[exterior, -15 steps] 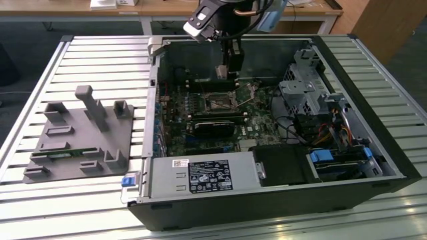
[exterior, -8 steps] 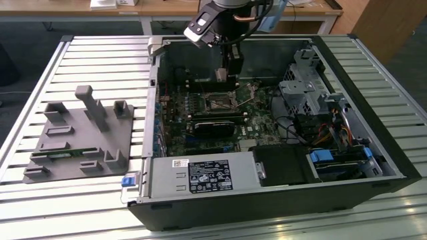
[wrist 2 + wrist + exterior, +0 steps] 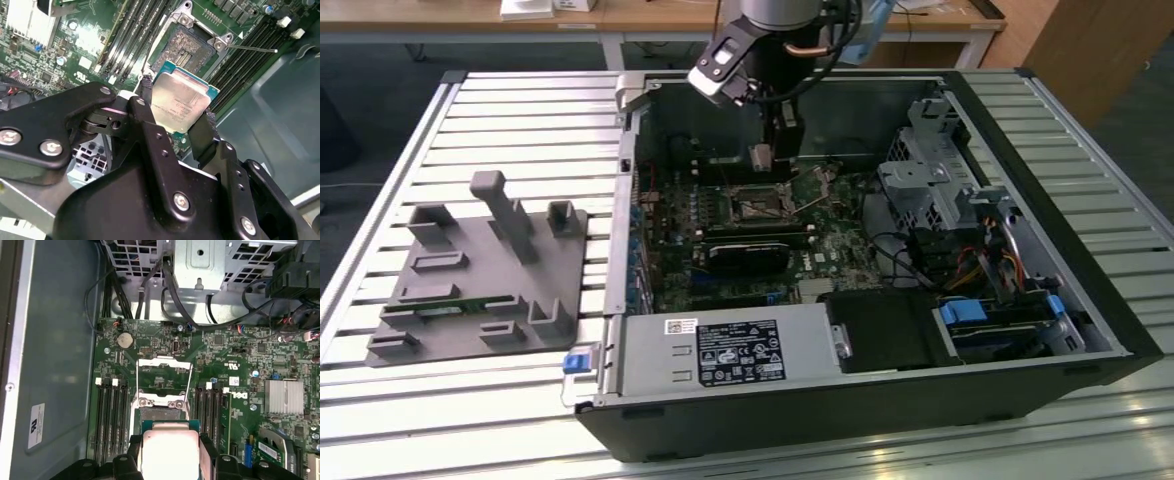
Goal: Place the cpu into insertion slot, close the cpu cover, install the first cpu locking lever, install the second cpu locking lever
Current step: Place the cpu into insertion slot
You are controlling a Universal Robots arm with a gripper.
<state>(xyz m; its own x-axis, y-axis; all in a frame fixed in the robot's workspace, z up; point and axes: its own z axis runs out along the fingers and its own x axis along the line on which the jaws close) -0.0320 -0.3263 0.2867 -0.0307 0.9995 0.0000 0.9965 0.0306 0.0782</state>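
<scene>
- Where the exterior view's left begins, a grey fixture plate [image 3: 480, 270] lies on the slatted table [image 3: 400, 420], well apart from the arm.
- Just beside it toward the exterior view's right, the open computer case [image 3: 854, 400] lies on its side with the green board facing up.
- Over the middle of that board the gripper [image 3: 771, 160] hangs above the insertion slot [image 3: 757, 203].
- In both wrist views the gripper [image 3: 178, 105] [image 3: 170, 450] is narrowed onto the cpu [image 3: 182, 97] [image 3: 170, 440]. Its two black fingers [image 3: 150, 125] press two opposite edges, and the silver top faces the camera.
- The cpu is held clear of the insertion slot [image 3: 187, 47] [image 3: 162, 410], whose contact field lies bare.
- In the first wrist view the cpu cover [image 3: 164, 361] stands swung up at the slot's far edge.
- A thin wire lever [image 3: 252, 49] juts out from a corner of the slot.
- Long black memory slots [image 3: 111, 420] flank the slot on both sides.
- At the exterior view's right stands a metal drive cage [image 3: 927, 190].
</scene>
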